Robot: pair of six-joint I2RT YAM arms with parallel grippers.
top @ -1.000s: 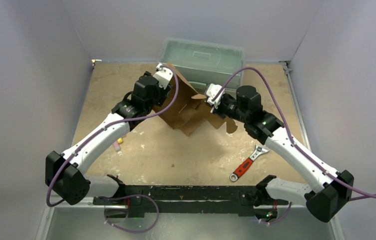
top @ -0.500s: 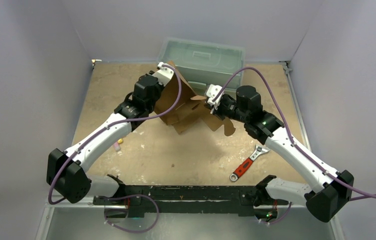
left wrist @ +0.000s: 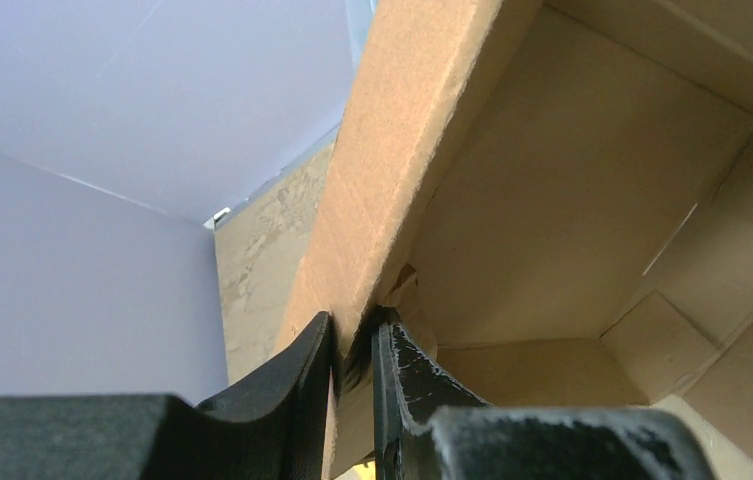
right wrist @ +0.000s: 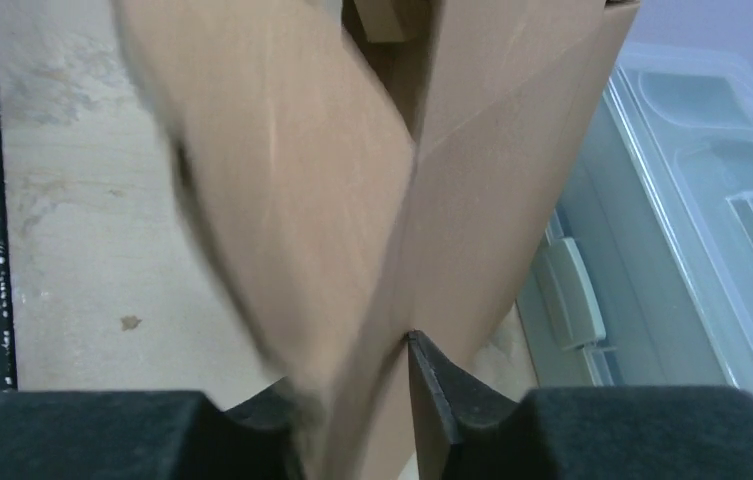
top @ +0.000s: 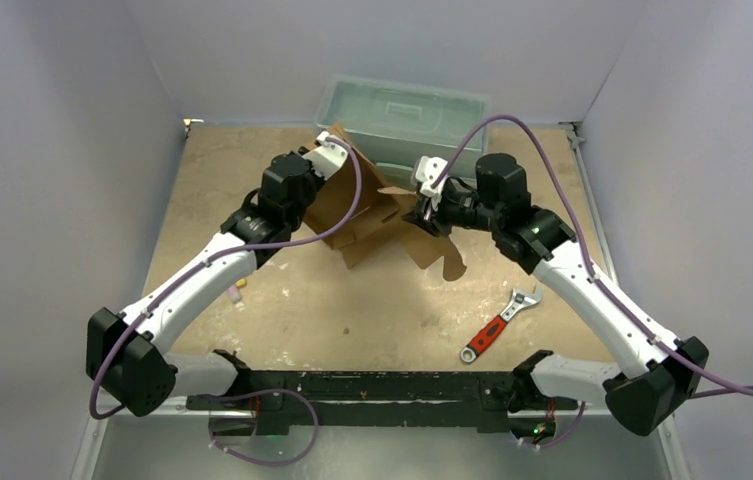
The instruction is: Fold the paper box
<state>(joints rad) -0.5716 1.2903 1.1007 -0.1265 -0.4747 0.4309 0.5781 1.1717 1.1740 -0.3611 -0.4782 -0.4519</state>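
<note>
While plain brown corrugated cardboard paper box (top: 367, 215) sits half-formed between your arms over counter (top: 352, 300), left claw (left wrist: 352, 350) pinches its wall narrowly; right claw (right wrist: 352, 395) straddles flap crease, grip unclear. Step, likely: wall folding. Next: secure flap, tuck inward.

One paper box (top: 377, 215) is being held above mid-table, and two grippers are meeting it: the left gripper (left wrist: 352, 350) from the left; the right gripper (right wrist: 352, 385) from the right. One plastic toolbox (top: 422, 115) is sitting at the far edge; one red-handled wrench (top: 497, 327) is lying near right; one small yellowish item (top: 239, 283), too small to name, is lying near left; one table (top: 352, 300) is carrying these three.
</note>
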